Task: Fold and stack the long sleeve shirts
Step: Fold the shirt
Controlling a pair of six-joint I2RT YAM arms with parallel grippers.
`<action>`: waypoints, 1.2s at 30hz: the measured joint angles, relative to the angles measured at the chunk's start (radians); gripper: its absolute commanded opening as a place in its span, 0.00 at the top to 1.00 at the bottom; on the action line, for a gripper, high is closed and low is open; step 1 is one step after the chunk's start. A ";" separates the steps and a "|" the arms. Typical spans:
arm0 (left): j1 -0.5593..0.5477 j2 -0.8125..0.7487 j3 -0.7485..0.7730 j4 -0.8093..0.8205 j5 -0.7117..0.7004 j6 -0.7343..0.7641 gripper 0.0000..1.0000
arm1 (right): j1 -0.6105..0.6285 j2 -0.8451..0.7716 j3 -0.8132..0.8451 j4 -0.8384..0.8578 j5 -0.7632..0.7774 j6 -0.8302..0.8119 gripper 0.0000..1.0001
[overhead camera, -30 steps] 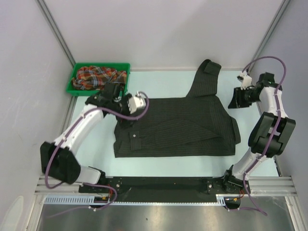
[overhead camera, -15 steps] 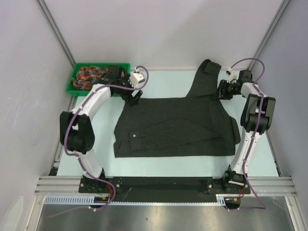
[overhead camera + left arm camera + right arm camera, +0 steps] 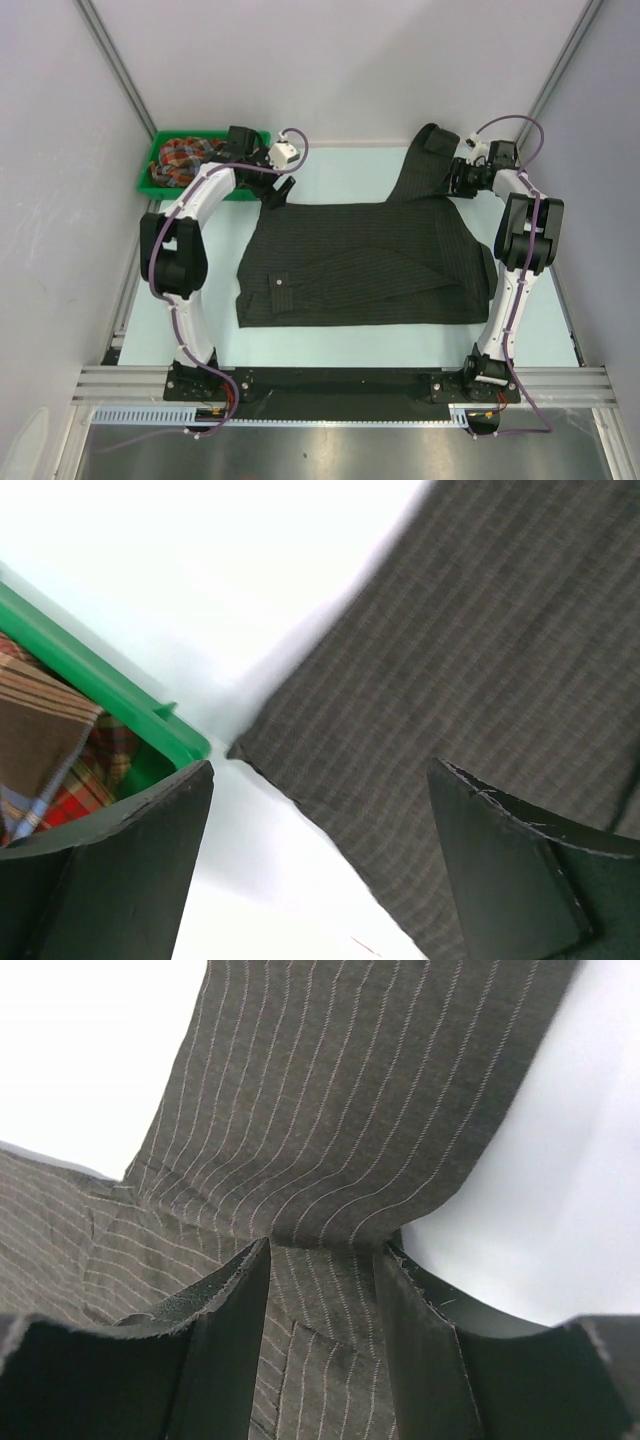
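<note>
Folding of black shirt (image 3: 365, 265): left gripper (image 3: 320, 780) wide apart over eleven o'clock corner, right gripper (image 3: 320, 1250) parted astride one o'clock sleeve (image 3: 350, 1100), seemingly unclamped; next, pinch.

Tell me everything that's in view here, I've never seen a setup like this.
pinstriped shirt: one, black, spread flat mid-table, one sleeve reaching toward the far edge
plaid shirt: one, red, orange and green, bunched in the bin
bin: one, green, far left corner
table: one, pale blue-green, under everything
arms: two, white and black, left arm and right arm
end effectors: two, black, left end effector open over the shirt's far left corner, right end effector open over the sleeve
</note>
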 measured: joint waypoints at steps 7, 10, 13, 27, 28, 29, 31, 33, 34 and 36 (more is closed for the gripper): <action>0.000 0.097 0.096 -0.003 -0.011 0.053 0.14 | -0.005 0.005 0.003 0.011 0.031 0.007 0.48; 0.001 0.125 0.121 -0.011 -0.011 0.103 0.14 | -0.005 0.005 0.003 0.013 0.035 0.006 0.48; 0.001 0.148 0.132 -0.013 -0.017 0.140 0.14 | -0.005 0.005 0.003 0.016 0.031 0.007 0.47; 0.001 0.201 0.155 -0.028 -0.037 0.216 0.17 | 0.003 0.012 0.065 0.042 0.015 0.013 0.91; 0.001 0.206 0.159 -0.029 -0.037 0.223 0.21 | 0.004 0.012 0.066 0.043 0.011 0.014 0.96; 0.001 0.211 0.161 -0.030 -0.037 0.233 0.23 | 0.005 0.012 0.066 0.043 0.007 0.015 1.00; 0.001 0.219 0.162 -0.037 -0.038 0.269 0.31 | 0.007 0.012 0.067 0.042 -0.001 0.017 1.00; 0.001 0.230 0.163 -0.047 -0.046 0.316 0.37 | 0.010 0.012 0.067 0.043 -0.014 0.022 1.00; 0.001 0.238 0.165 -0.051 -0.058 0.344 0.39 | 0.011 0.012 0.067 0.043 -0.022 0.022 1.00; 0.001 0.254 0.169 -0.054 -0.075 0.378 0.41 | 0.016 0.012 0.067 0.042 -0.032 0.022 1.00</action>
